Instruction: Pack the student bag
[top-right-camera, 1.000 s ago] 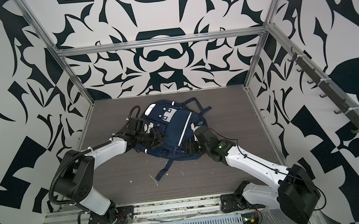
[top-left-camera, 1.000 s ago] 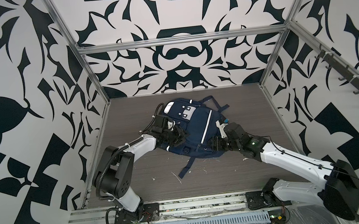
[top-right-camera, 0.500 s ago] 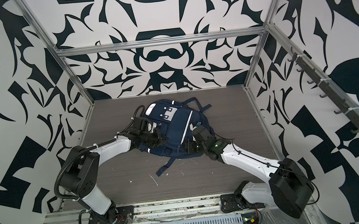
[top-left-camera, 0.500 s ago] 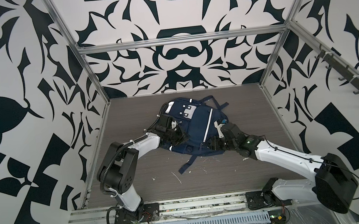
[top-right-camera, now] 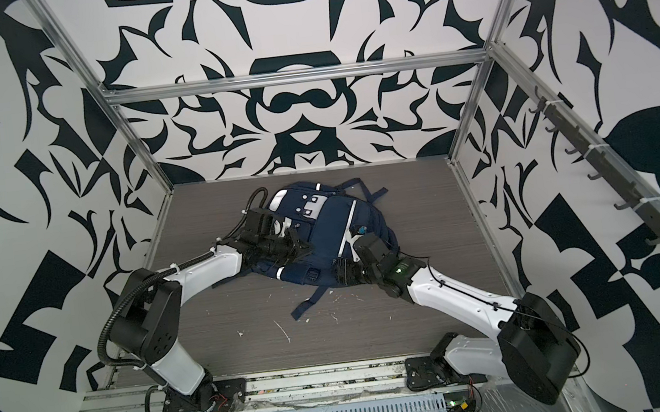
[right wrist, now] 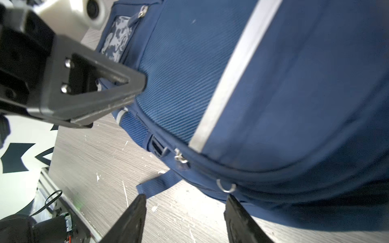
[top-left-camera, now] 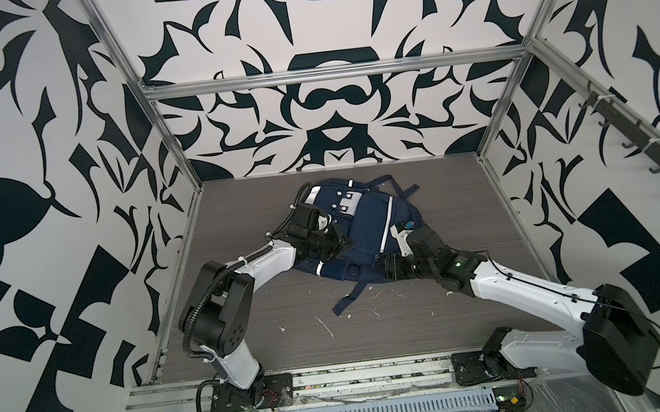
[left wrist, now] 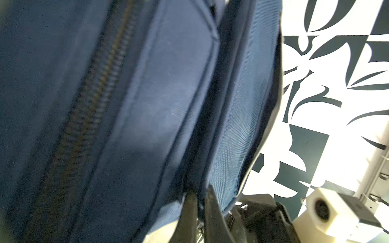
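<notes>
Since left claw (left wrist: 200,190) is pressed together on a fold of navy fabric at the 9 o'clock edge of the student bag (top-left-camera: 364,228), treat it as the anchor. Right claw (right wrist: 187,196) is spread and holds nothing, sitting low at the bag's 5 o'clock corner with its tips just short of the seam. Bag lies flat on the worktop (top-left-camera: 251,349), toward 12 o'clock from its centre, loose strap (top-left-camera: 348,297) trailing to 6 o'clock. My read: step in hand is opening a zip so packing can start. Right wrist view shows a zip pull (right wrist: 181,158) and a metal ring (right wrist: 226,187) on the curved seam ahead of the open jaws. To do it well, centre the right claw on the pull tab, not the ring or piping. Close on the tab only, then drag along the track's curve rather than straight off. Left pinch should tension the cloth opposite the pull, otherwise the soft bag likely slides or bunches. Can't tell which compartment that zip serves.
</notes>
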`<state>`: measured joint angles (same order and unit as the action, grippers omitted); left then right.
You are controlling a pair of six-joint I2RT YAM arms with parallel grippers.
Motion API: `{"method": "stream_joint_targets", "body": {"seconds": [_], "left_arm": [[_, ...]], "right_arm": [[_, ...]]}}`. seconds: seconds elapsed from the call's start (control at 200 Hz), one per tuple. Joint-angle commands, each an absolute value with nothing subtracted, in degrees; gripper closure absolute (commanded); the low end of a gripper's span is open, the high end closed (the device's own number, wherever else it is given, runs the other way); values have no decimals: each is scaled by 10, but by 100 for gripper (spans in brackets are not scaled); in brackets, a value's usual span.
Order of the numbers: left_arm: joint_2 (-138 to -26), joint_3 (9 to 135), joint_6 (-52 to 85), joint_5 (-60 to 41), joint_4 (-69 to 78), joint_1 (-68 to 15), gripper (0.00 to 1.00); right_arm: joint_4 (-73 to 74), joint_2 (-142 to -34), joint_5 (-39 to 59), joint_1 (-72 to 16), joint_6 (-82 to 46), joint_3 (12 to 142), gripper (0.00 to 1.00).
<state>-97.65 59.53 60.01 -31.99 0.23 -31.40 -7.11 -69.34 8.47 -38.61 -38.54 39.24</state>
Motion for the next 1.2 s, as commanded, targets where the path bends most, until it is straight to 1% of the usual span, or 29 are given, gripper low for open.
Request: {"method": "stream_joint_targets", "body": {"seconds": [0.0,0.065,0.195,0.38,0.57,0.635,0.715,0.845,0.92,1.05,1.195], "left_arm": [[-954,625,604,-339,35,-322,100],[-951,621,608,-337,36,-326,100],[-945,619,608,-337,37,-328,100],[-947,626,607,-344,33,-329,100],[-947,627,607,-345,32,-328,100],[-946,627,605,-345,29,-329,100],[-945,627,605,-345,28,-329,100],[-945,631,603,-347,23,-328,100],[-946,636,600,-347,19,-329,100],[-950,644,598,-348,13,-329,100],[-954,655,596,-351,9,-328,100]], "right_arm": [[-43,-712,68,-388,-387,411,34],[-36,-731,57,-388,-401,419,32],[-14,-770,56,-388,-411,440,33],[-25,-809,57,-388,-389,481,39],[-28,-823,52,-388,-386,501,58],[-28,-813,46,-388,-381,499,60],[-40,-796,35,-388,-372,499,58],[-60,-750,16,-388,-373,478,44],[-63,-717,9,-388,-379,454,39],[-47,-668,9,-388,-375,416,36],[-34,-678,23,-384,-341,420,36]]}}
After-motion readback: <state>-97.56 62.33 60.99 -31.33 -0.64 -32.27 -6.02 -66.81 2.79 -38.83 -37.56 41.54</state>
